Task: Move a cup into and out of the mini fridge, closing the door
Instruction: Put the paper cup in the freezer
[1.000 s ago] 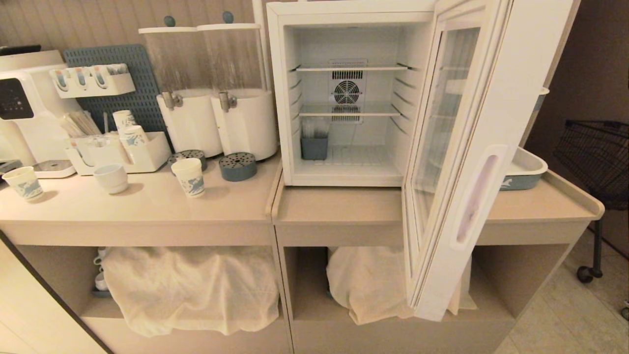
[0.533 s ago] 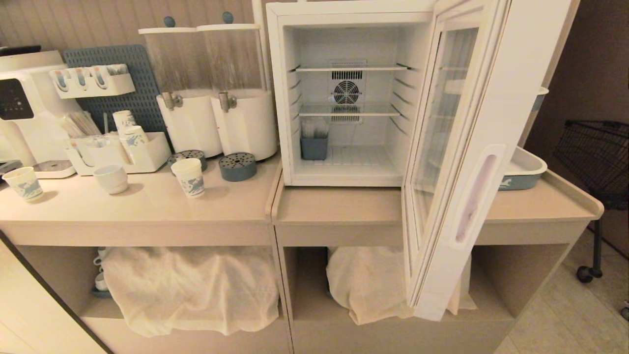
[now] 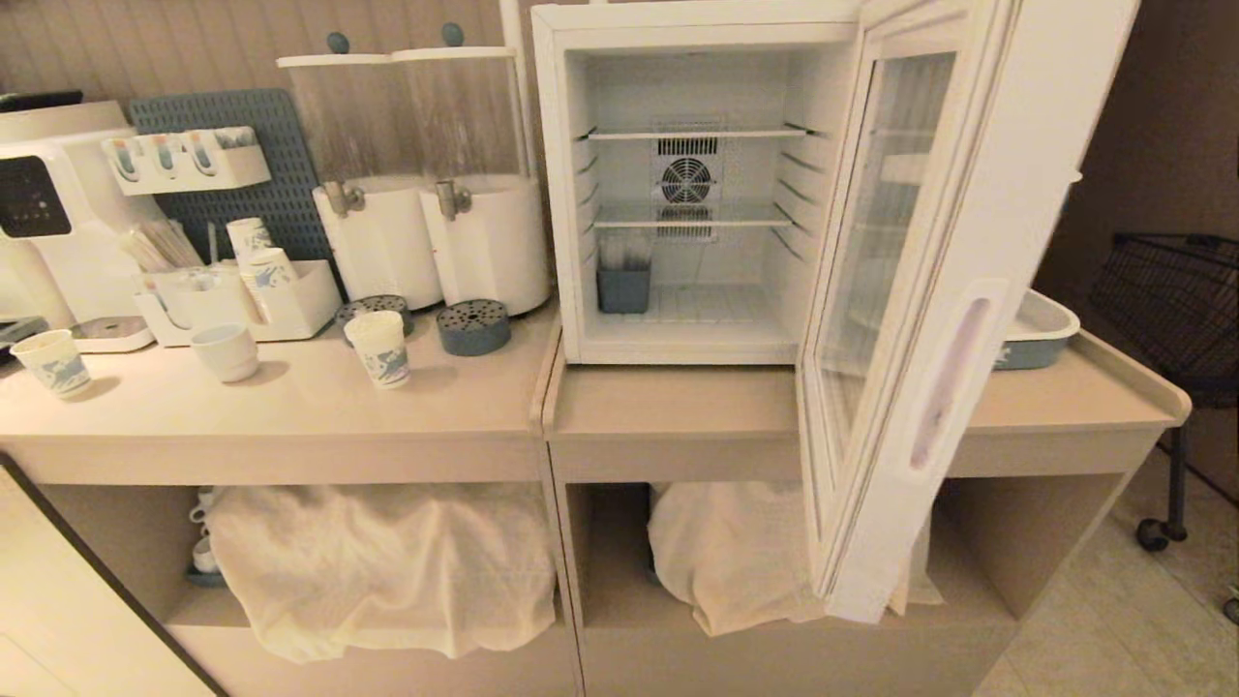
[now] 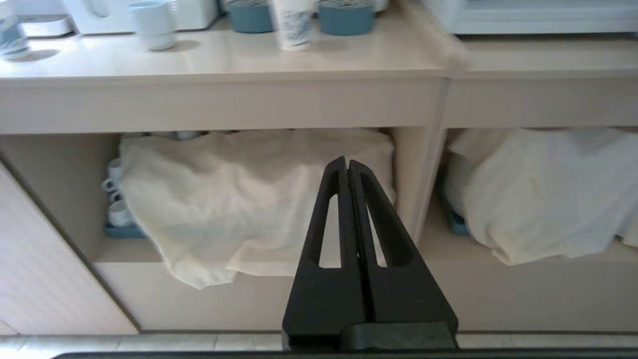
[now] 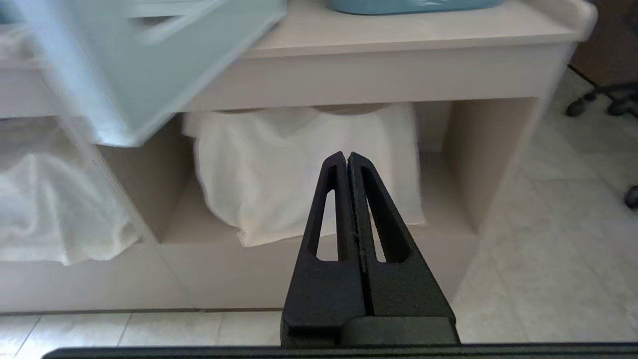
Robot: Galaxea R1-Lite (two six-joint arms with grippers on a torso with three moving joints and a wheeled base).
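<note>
Beige counter (image 3: 290,416): your cup (image 3: 377,348) stood left of the mini fridge (image 3: 687,184), whose door (image 3: 920,319) hung open rightward. Left gripper (image 4: 347,167) and right gripper (image 5: 347,160): both clenched, empty, low before the shelves.

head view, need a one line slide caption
Mini fridge with door swung open; cup on the counter to its left.

Self-serve beverage station: beige counter (image 3: 290,416) with two drink dispensers (image 3: 431,174), water machine (image 3: 48,213), paper cups (image 3: 377,348), sachet organiser (image 3: 184,160), open mini fridge (image 3: 687,194); covered crockery (image 3: 377,566) shelved beneath.
</note>
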